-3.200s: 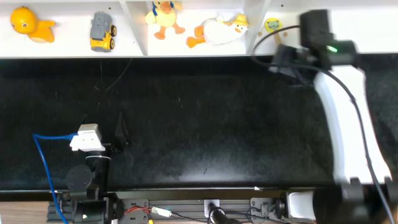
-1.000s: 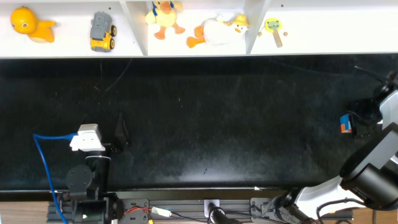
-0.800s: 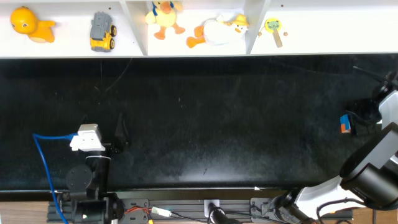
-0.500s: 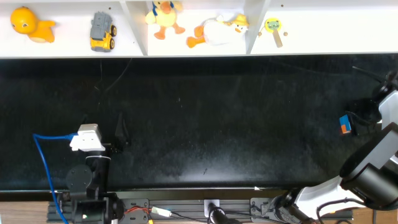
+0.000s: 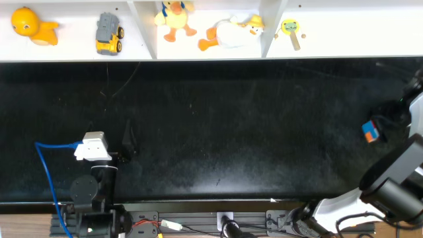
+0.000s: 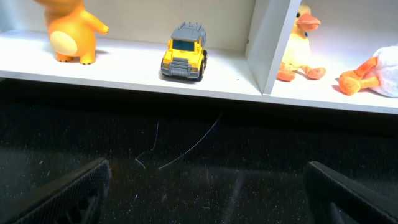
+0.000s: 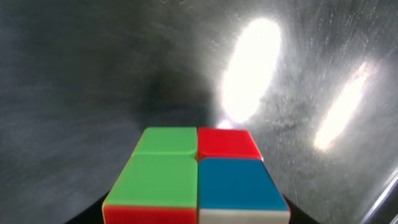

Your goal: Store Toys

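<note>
right gripper (image 5: 381, 125) grips a colour cube (image 7: 198, 180) at the black table's (image 5: 231, 132) right edge; left gripper (image 6: 205, 174), spread wide, sits near its front-left corner.

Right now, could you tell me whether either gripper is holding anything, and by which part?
The right gripper appears to hold the colour cube by opposite sides, though the contact is mostly hidden. The left gripper is open, empty.

Left arm (image 5: 99, 180): black joints, white wrist block, blue cable (image 5: 58, 145). Right arm (image 5: 396, 186): white links, black joints.
</note>
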You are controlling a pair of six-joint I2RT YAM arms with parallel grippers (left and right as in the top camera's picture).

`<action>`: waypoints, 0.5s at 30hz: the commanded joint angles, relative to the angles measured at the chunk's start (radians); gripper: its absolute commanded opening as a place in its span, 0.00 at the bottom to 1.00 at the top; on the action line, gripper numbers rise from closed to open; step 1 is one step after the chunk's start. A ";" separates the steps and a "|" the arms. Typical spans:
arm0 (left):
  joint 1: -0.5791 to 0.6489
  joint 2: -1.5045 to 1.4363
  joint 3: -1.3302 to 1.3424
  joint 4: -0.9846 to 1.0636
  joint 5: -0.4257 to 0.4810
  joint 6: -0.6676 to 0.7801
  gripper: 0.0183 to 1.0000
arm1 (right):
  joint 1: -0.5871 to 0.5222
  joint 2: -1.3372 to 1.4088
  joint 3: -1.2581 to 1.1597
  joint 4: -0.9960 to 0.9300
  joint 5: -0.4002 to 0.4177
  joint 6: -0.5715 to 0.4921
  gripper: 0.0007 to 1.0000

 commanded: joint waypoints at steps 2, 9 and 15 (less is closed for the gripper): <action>-0.005 -0.012 -0.007 0.002 -0.009 -0.015 1.00 | 0.084 -0.166 0.133 -0.047 0.004 -0.138 0.17; -0.005 -0.012 -0.007 0.002 -0.009 -0.015 1.00 | 0.242 -0.317 0.145 -0.044 0.031 -0.367 0.04; -0.005 -0.012 -0.007 0.002 -0.009 -0.015 1.00 | 0.261 -0.308 0.144 0.064 0.024 -0.497 0.04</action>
